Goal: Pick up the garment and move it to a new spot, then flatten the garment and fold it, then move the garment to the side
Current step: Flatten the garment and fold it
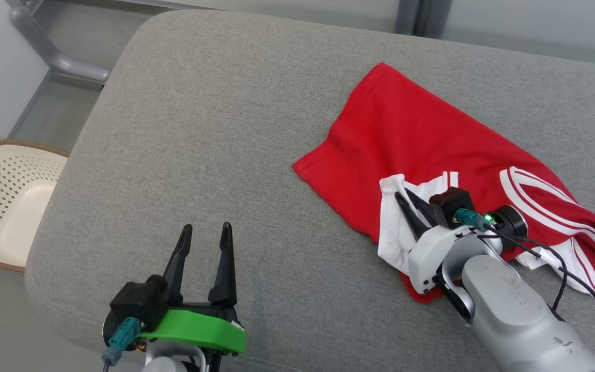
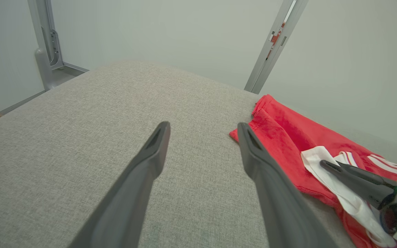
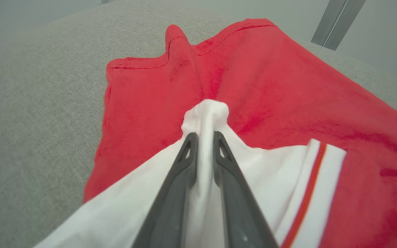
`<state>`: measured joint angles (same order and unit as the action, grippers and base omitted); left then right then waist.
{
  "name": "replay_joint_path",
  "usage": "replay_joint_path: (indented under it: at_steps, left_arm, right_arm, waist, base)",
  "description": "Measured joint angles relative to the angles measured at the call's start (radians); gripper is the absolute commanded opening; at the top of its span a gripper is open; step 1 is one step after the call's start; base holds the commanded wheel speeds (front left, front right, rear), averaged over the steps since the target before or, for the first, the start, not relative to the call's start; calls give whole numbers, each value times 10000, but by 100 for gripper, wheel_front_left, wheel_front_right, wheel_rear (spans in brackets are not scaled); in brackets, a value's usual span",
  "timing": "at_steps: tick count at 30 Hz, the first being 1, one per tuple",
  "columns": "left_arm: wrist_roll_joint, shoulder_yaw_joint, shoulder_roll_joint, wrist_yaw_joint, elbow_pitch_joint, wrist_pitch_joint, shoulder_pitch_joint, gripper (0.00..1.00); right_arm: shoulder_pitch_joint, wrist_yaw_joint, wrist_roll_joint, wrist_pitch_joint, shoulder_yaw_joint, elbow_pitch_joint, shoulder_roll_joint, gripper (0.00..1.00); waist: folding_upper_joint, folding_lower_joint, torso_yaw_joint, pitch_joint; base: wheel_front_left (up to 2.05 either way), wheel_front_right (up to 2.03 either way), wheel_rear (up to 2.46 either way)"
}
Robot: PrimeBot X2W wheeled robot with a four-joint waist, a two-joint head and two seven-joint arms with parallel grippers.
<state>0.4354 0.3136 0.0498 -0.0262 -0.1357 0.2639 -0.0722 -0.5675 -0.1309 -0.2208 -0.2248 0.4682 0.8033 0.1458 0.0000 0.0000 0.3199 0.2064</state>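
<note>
left gripper [image 1: 207, 227] fingers spread wide, above the near edge of the grey cushion [image 1: 225, 129] | right gripper [image 3: 204, 135] pinched narrow on white sleeve fold of red garment [image 1: 421, 134] | garment rumpled on cushion's right half, open grey fabric to its left | cream basket [image 1: 13, 170] on floor off left edge | metal frame [image 1: 55, 57] past far-left corner

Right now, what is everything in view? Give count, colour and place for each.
garment: 1, red with a white sleeve and white stripes, crumpled on the right part of the cushion
cushion: 1, grey fabric, spread across the middle of the head view
basket: 1, cream, perforated, brown rim, on the floor left of the cushion
metal frame: 1, grey, beyond the cushion's far left corner
left gripper: 1, dark fingers on a green mount, open over bare cushion
right gripper: 1, dark fingers, pinching the garment's white cloth
</note>
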Motion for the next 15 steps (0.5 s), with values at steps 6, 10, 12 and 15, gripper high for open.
replay_joint_path:
  at_steps: [6, 10, 12, 15]
  left_arm:
    - [-6, -8, 0, 0, 4, 0, 7, 100]
    - [-58, -69, 0, 0, 2, 0, 22, 100]
    - [-82, -104, -2, 0, 2, 0, 47, 100]
    - [-148, -180, 0, 4, 4, 0, 85, 100]
  right_arm:
    - [-213, 0, -163, -217, 52, 345, -29, 0]
    - [-271, 0, -236, -328, -169, -2, -17, 0]
    - [-243, 0, -224, -353, -458, -445, 44, 0]
    - [118, 0, -98, -370, -1080, -1630, 123, 0]
  waist:
    - [0, 0, -121, -34]
    - [0, 0, -280, -66]
    - [0, 0, -387, -96]
    - [0, 0, -563, -143]
  base:
    - [0, 0, 0]
    - [0, 0, 0]
    - [0, 0, 0]
    - [0, 0, 0]
